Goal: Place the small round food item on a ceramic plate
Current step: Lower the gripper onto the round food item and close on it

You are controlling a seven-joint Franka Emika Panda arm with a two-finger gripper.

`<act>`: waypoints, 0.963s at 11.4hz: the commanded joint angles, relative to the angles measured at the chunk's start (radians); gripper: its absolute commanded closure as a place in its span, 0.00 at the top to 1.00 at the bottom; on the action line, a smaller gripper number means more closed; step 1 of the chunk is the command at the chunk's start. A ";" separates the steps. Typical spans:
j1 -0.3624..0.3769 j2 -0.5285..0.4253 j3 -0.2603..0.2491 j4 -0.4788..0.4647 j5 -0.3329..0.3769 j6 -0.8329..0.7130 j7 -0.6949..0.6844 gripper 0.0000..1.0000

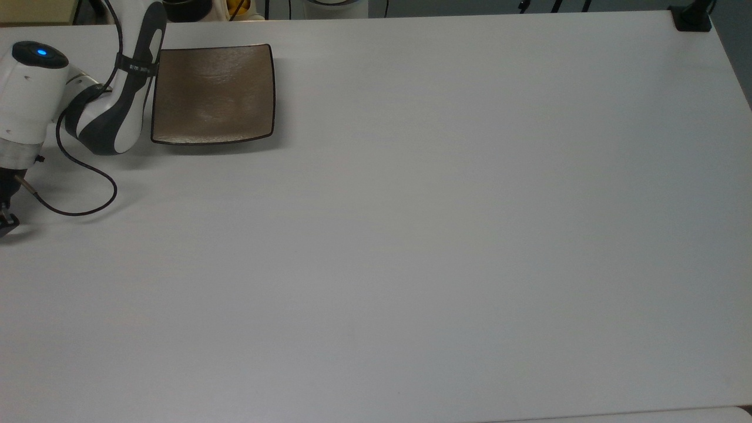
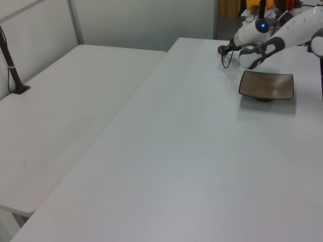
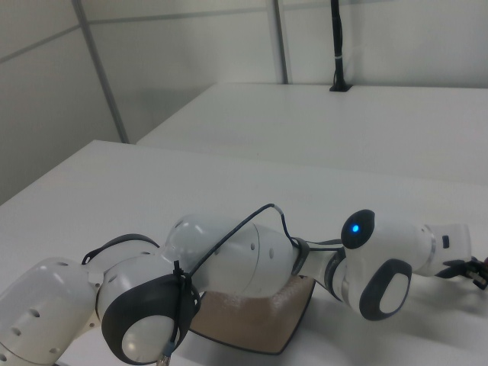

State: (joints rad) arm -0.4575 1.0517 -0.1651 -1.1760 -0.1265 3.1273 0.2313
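Observation:
The square glossy brown plate (image 1: 214, 94) lies near the far left of the table in the top view, with nothing on it. In the left view the plate (image 2: 266, 84) is at the far right, and in the right view the plate (image 3: 259, 316) is partly hidden under the arm. My gripper (image 1: 4, 222) hangs low at the top view's left edge, apart from the plate. In the left view the gripper (image 2: 222, 49) is down at the table, with a small dark red-brown lump (image 2: 220, 50) right at its tip. I cannot tell whether the lump is held. In the right view the gripper (image 3: 474, 271) is at the right edge.
The white arm (image 1: 117, 88) bends close along the plate's left side in the top view, and a black cable (image 1: 88, 194) loops over the table beside it. A black post base (image 1: 692, 17) stands at the far right corner. A second table (image 2: 60, 116) adjoins in the left view.

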 commanded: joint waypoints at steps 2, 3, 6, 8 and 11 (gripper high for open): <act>-0.009 -0.086 0.029 -0.105 -0.056 0.011 -0.039 0.16; -0.009 -0.151 0.038 -0.170 -0.068 0.010 -0.049 0.16; -0.006 -0.292 0.064 -0.307 -0.070 0.000 -0.049 0.16; -0.007 -0.393 0.078 -0.410 -0.068 -0.009 -0.047 0.16; 0.003 -0.611 0.099 -0.563 -0.068 -0.189 -0.047 0.16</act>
State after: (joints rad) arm -0.4565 0.6698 -0.0923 -1.5390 -0.1781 3.0904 0.2018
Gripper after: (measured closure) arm 0.837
